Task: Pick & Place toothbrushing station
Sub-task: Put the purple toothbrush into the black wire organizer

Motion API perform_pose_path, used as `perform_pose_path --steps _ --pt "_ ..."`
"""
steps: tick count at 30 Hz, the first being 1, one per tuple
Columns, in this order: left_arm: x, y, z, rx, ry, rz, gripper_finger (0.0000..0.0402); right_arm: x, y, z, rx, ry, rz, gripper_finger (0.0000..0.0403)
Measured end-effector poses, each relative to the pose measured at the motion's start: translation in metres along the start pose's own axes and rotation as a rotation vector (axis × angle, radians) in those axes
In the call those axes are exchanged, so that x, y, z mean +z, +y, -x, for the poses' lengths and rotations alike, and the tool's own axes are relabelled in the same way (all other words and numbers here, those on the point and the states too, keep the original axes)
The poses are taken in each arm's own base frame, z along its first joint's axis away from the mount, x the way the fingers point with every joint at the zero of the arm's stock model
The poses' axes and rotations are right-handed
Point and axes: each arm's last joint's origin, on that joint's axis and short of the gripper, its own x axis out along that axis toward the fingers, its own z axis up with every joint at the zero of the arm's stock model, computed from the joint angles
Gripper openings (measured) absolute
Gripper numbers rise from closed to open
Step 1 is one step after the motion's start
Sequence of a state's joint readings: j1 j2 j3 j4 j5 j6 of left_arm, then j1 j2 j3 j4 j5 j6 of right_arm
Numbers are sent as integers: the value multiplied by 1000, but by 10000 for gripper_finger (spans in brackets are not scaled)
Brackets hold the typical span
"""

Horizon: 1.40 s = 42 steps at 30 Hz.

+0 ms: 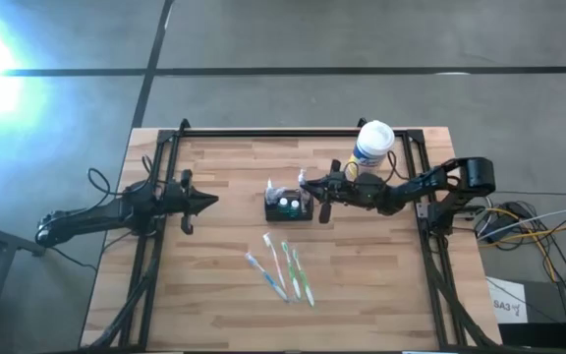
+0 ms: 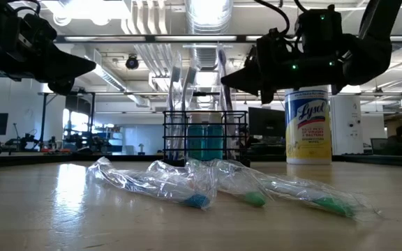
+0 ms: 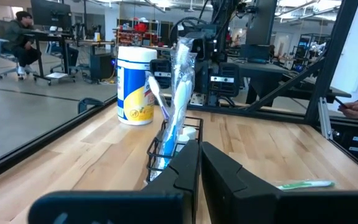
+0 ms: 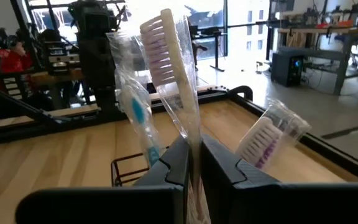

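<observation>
The toothbrushing station [image 1: 289,206] is a small black wire caddy that stands upright near the middle of the wooden table [image 1: 214,295]. In the low view I see two teal cups or bottles [image 2: 205,142] inside its compartments, and wrapped toothbrushes rise out of it.

My right gripper [image 1: 318,200] is just beside the station, on the side toward the white-and-yellow tub [image 1: 371,147]. Its fingers [image 4: 222,165] are pressed together on a wrapped toothbrush with purple bristles [image 4: 169,68], which stands up between them in the right wrist view. I cannot tell if the lower end of this brush sits in the station. A second wrapped brush with a blue head [image 4: 137,112] stands near it, and a third one with pale purple bristles [image 4: 267,140] leans off to one side.

In front of the station, toward the near edge of the table, four wrapped toothbrushes [image 1: 285,272] lie flat, close together and a little fanned.

My left gripper [image 1: 204,202] is well apart from the station, on the side away from the tub, above the table. Its fingers [image 3: 225,171] are pressed together and they hold nothing; they point toward the station.

The tub with its white lid stands behind the station, near the far edge of the table.
</observation>
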State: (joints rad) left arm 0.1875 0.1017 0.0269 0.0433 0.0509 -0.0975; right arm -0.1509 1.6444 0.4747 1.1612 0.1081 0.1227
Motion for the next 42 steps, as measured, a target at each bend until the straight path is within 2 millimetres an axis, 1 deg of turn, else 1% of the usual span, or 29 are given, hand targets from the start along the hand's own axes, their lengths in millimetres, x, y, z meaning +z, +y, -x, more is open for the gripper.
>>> perform_pose_path --steps 11,18,31,35,42 --pt "0 0 0 0 0 0 21 -12 -2 -2 -57 39 -81 20" --pt "-5 1 -1 1 15 0 21 -23 -3 -4 -66 71 -128 20" --pt "-4 0 -1 0 2 2 21 -25 -2 -4 -56 83 -136 22" --pt "-4 0 -1 0 -1 2 21 -25 0 -4 -46 88 -146 44" --pt "-4 0 -1 0 0 4 21 -20 1 -4 -48 68 -147 113"
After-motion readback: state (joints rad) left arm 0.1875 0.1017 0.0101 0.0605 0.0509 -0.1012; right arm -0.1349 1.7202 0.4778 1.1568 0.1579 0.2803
